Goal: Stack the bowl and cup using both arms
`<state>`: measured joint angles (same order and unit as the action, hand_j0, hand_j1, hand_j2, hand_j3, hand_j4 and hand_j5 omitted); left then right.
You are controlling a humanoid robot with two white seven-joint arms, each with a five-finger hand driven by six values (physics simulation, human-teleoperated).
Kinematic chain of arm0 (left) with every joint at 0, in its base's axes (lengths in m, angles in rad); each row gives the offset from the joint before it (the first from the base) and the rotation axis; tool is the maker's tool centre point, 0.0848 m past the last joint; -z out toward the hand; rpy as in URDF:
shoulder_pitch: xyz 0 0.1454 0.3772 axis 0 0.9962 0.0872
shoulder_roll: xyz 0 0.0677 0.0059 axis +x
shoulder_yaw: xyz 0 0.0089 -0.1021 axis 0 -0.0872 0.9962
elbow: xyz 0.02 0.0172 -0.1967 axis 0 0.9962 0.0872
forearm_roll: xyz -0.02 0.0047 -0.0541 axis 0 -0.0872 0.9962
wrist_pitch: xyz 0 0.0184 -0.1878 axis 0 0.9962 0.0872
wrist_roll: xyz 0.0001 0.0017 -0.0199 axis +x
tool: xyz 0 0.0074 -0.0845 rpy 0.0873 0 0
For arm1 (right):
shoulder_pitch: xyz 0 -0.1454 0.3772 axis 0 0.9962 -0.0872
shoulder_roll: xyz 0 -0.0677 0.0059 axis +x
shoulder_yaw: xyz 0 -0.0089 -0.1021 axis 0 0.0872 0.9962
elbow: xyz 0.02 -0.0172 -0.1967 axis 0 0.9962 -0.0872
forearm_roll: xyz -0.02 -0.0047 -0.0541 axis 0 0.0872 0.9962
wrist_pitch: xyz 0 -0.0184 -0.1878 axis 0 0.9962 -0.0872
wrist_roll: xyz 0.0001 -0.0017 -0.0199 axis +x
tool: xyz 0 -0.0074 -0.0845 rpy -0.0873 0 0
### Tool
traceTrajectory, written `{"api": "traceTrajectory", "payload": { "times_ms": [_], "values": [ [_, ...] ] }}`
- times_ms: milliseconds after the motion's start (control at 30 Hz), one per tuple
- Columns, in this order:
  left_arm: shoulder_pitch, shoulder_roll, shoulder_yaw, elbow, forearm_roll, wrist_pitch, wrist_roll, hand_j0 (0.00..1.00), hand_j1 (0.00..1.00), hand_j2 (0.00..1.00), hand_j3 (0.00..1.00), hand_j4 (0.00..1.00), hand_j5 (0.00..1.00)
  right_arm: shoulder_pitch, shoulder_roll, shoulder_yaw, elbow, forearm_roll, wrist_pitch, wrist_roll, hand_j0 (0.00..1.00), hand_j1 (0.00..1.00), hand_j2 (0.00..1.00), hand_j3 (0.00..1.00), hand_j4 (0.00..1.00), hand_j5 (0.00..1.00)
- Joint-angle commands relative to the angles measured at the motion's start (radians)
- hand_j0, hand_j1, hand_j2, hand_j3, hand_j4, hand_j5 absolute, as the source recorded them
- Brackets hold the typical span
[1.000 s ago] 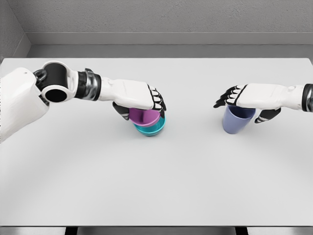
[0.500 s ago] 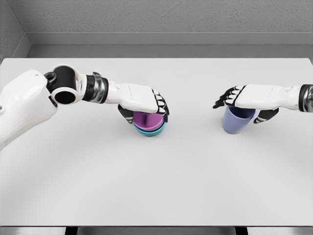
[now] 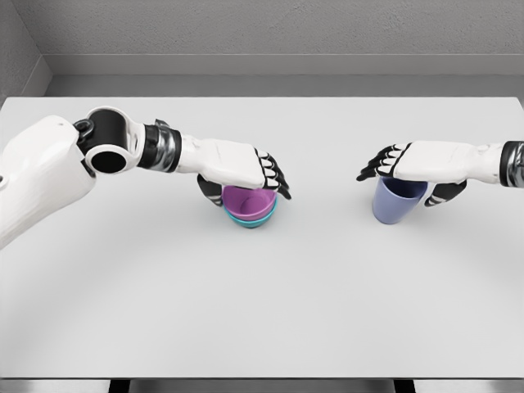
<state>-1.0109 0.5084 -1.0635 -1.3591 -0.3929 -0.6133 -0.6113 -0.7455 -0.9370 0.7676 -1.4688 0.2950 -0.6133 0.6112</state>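
Observation:
A purple bowl (image 3: 246, 200) sits nested inside a teal bowl (image 3: 255, 219) on the white table (image 3: 262, 303), left of the middle. My left hand (image 3: 246, 182) lies just over the purple bowl's rim. Its fingers (image 3: 274, 173) are stretched out past the far edge and its thumb is at the near left, so it is open and not gripping. To the right a blue-violet cup (image 3: 397, 203) stands upright. My right hand (image 3: 409, 176) hovers on top of it, its fingers (image 3: 377, 166) spread beyond the left rim and its thumb down beside the right wall, open.
A strip of grey floor lies between the table's back edge and a grey wall. Bare tabletop lies between the bowls and the cup, and across the whole front half. A dark gap shows below the table's front edge.
The purple bowl has gone down from a tilted hold into the teal bowl. My left hand's fingers have uncurled from it. The right hand and the cup have not moved.

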Motion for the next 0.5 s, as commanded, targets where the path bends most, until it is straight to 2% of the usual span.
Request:
{"api": "traceTrajectory", "payload": {
  "times_ms": [0, 33, 133, 167, 233, 267, 300, 333, 467],
  "values": [
    [-0.002, 0.005, 0.000, 0.000, 0.006, 0.002, 0.000, 1.00, 1.00, 1.00, 1.00, 1.00, 1.00, 0.000, -0.002, -0.001, 0.005, -0.004, 0.002, 0.000, 1.00, 1.00, 1.00, 1.00, 1.00, 1.00],
    [-0.012, 0.013, 0.000, -0.006, 0.015, 0.002, 0.000, 1.00, 1.00, 1.00, 1.00, 1.00, 1.00, 0.000, -0.002, -0.001, 0.005, -0.003, 0.002, 0.000, 1.00, 1.00, 1.00, 1.00, 1.00, 1.00],
    [-0.034, 0.070, 0.000, -0.011, 0.123, 0.002, 0.000, 1.00, 1.00, 1.00, 1.00, 1.00, 1.00, 0.000, -0.002, -0.001, 0.005, 0.003, 0.002, 0.000, 1.00, 1.00, 1.00, 1.00, 1.00, 1.00],
    [-0.038, 0.094, 0.002, -0.035, 0.131, 0.002, 0.000, 1.00, 1.00, 1.00, 1.00, 1.00, 1.00, 0.000, 0.000, -0.001, 0.005, 0.003, 0.002, 0.000, 1.00, 1.00, 1.00, 1.00, 1.00, 1.00],
    [-0.051, 0.258, 0.014, -0.172, 0.161, 0.002, 0.000, 1.00, 1.00, 1.00, 1.00, 1.00, 1.00, 0.000, 0.000, 0.002, 0.005, 0.003, 0.002, 0.000, 1.00, 1.00, 1.00, 1.00, 1.00, 1.00],
    [-0.046, 0.329, 0.016, -0.204, 0.189, 0.002, 0.000, 1.00, 1.00, 1.00, 1.00, 1.00, 1.00, 0.000, 0.000, 0.004, 0.005, 0.003, 0.002, 0.000, 1.00, 1.00, 1.00, 1.00, 1.00, 1.00],
    [-0.035, 0.371, 0.046, -0.198, 0.224, 0.002, 0.000, 1.00, 1.00, 1.00, 1.00, 1.00, 1.00, 0.000, 0.000, 0.004, 0.005, 0.003, 0.002, 0.000, 1.00, 1.00, 1.00, 1.00, 1.00, 1.00],
    [-0.034, 0.387, 0.060, -0.192, 0.226, 0.002, 0.000, 1.00, 1.00, 1.00, 1.00, 1.00, 1.00, 0.000, 0.000, 0.004, 0.005, 0.003, 0.002, 0.000, 1.00, 1.00, 1.00, 1.00, 1.00, 1.00],
    [-0.018, 0.400, 0.062, -0.063, 0.233, 0.002, 0.000, 1.00, 1.00, 1.00, 1.00, 1.00, 1.00, 0.000, 0.000, 0.006, 0.008, 0.003, 0.002, 0.000, 1.00, 1.00, 1.00, 1.00, 1.00, 1.00]
  ]
}}
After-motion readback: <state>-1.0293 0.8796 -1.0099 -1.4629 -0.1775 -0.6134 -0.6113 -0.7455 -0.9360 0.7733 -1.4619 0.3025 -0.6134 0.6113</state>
